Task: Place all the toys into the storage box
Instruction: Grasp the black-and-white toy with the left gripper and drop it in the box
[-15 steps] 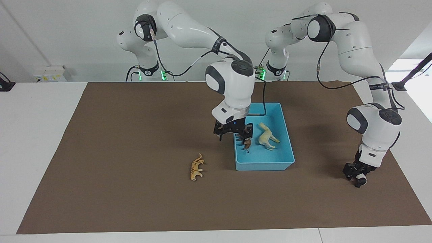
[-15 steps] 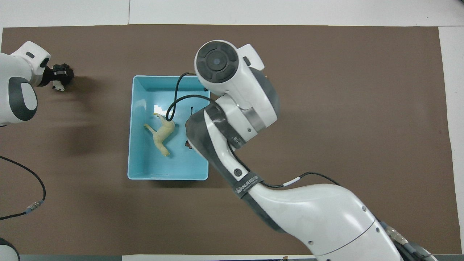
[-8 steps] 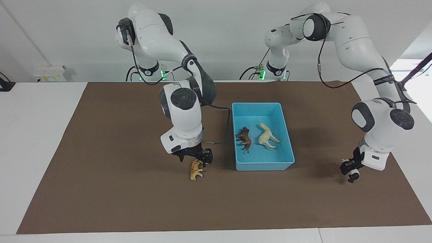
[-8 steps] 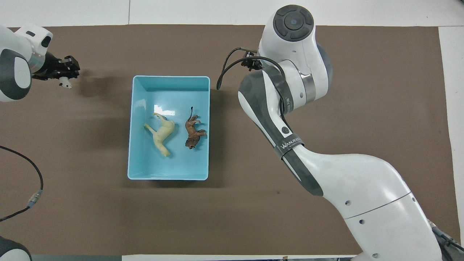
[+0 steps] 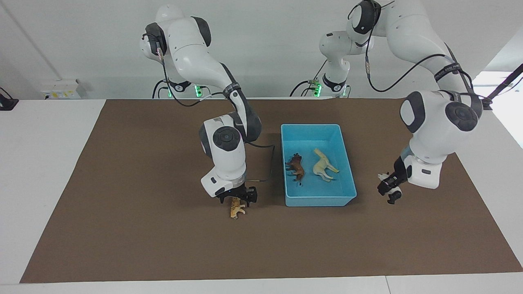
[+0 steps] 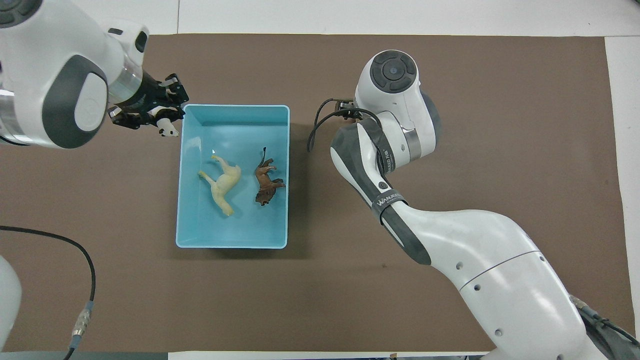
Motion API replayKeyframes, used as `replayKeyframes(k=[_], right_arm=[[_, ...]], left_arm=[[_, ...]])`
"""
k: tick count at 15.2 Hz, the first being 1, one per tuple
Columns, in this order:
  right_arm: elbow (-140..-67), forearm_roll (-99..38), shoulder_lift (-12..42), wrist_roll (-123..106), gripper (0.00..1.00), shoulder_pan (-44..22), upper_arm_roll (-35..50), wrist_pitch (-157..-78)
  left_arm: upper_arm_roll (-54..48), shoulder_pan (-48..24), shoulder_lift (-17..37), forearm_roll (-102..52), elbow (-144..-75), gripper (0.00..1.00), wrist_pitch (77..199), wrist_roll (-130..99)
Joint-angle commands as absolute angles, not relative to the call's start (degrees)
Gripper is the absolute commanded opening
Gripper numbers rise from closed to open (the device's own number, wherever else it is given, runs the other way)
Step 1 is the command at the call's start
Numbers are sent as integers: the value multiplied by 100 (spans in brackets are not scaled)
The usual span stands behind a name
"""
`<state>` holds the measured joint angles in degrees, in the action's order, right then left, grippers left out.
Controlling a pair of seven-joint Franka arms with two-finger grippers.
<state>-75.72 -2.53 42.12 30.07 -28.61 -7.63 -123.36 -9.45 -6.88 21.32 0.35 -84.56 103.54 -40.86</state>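
Observation:
The light blue storage box (image 5: 318, 201) (image 6: 232, 106) holds the cream-yellow horse (image 5: 322, 165) (image 6: 222, 182) and the brown lion (image 5: 296, 165) (image 6: 265, 180), both lying down. The orange tiger (image 5: 236, 210) lies on the mat beside the box, toward the right arm's end. My right gripper (image 5: 237, 200) is low over it, fingers open on either side of its body. In the overhead view this hand and the tiger are hidden under the arm. My left gripper (image 5: 389, 191) (image 6: 157, 116) is shut on the black-and-white panda (image 5: 393, 192) (image 6: 168, 128), held in the air over the mat just outside the box's rim.
A brown mat (image 5: 143, 228) covers the white table (image 5: 41, 134). The right arm's cable (image 6: 320, 120) hangs close to the box's wall.
My right gripper let the lion go in the box, crossed to the tiger and came down around it. My left gripper lifted the panda and carried it toward the box.

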Motion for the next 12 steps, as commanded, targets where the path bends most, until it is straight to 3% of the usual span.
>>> replayKeyframes(k=[1,2,3,4,5,6,7,8,9,10,11,12], right_arm=[[-7840,-123,4165,2918,100,-2918,-756,-12621],[-7849,-114,4175,2918,100,-2927,-756,-12630],[-7849,-106,4175,2901,100,-2927,-756,-12639],[-7901,-97,4175,2866,100,-2927,-756,-12691],[-8006,-79,4175,2857,100,-2927,-756,-12822],[-8129,-79,4166,2848,100,-2927,-756,-12997],[-8234,-70,4157,2830,92,-2927,-756,-13121],[-8314,-70,4157,2778,77,-2918,-756,-13235],[-8341,-70,4157,2699,55,-2883,-747,-13323],[-8350,-70,4157,2690,24,-2874,-747,-13333],[-8332,-79,4149,2689,0,-2874,-747,-13316],[-8297,-97,4131,2698,0,-2909,-756,-13255]], left_arm=[[-817,-1237,1610,-62,-9664,1,11002,-4491],[-817,-1439,1443,-62,-10086,3,11204,-4543],[-817,-1494,1346,-62,-10316,13,11250,-4527],[-817,-1529,1284,-53,-10458,47,11259,-4457],[-817,-1538,1275,-53,-10468,99,11233,-4413],[-817,-1529,1266,-53,-10433,100,11232,-4351],[-817,-1494,1257,-53,-10389,100,11232,-4298],[-809,-1468,1213,-53,-10336,100,11189,-4298],[-800,-1459,1187,-53,-10292,100,11145,-4289],[-791,-1433,1143,-44,-10275,100,11118,-4298],[-774,-1433,1090,-44,-10257,100,11109,-4289],[-747,-1415,1020,-35,-10213,100,11066,-4280]])
